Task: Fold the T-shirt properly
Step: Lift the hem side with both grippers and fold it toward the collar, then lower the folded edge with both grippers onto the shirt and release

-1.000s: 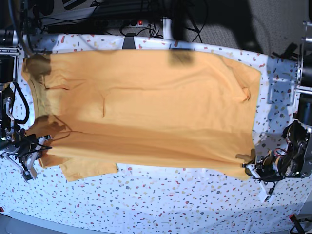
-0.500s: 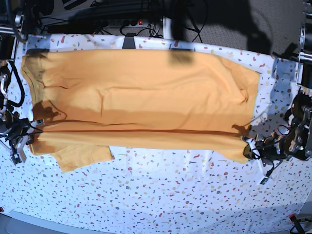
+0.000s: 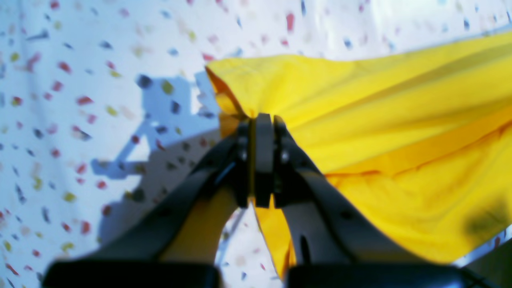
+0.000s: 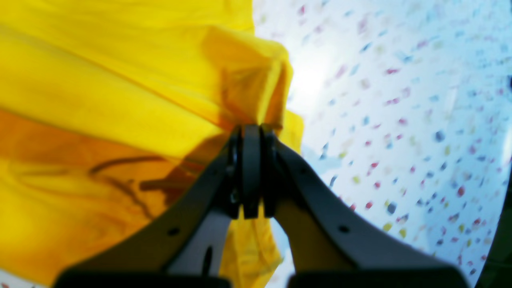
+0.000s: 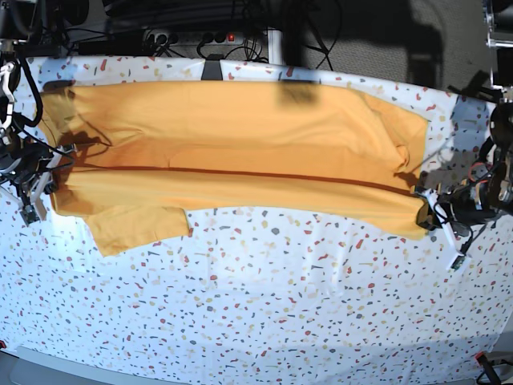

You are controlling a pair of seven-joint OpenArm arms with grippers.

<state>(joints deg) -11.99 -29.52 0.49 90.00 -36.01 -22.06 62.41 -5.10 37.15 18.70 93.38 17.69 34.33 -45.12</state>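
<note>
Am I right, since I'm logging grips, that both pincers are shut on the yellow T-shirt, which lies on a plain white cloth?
Not quite: the cloth is white with coloured specks, not plain, as the base view shows. The rest holds: the left pincer and right pincer are both shut on the yellow T-shirt.

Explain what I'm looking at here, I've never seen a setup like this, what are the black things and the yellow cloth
This is a two-armed robot folding a T-shirt. The wide picture looks down on a table covered by a speckled white cloth, where the shirt lies spread out. The two close-ups come from cameras on the robot's wrists. The black pincers are its end effectors: the left end effector and the right end effector are each clamped shut on an edge of the shirt, at opposite ends, lifting one long edge.
</note>
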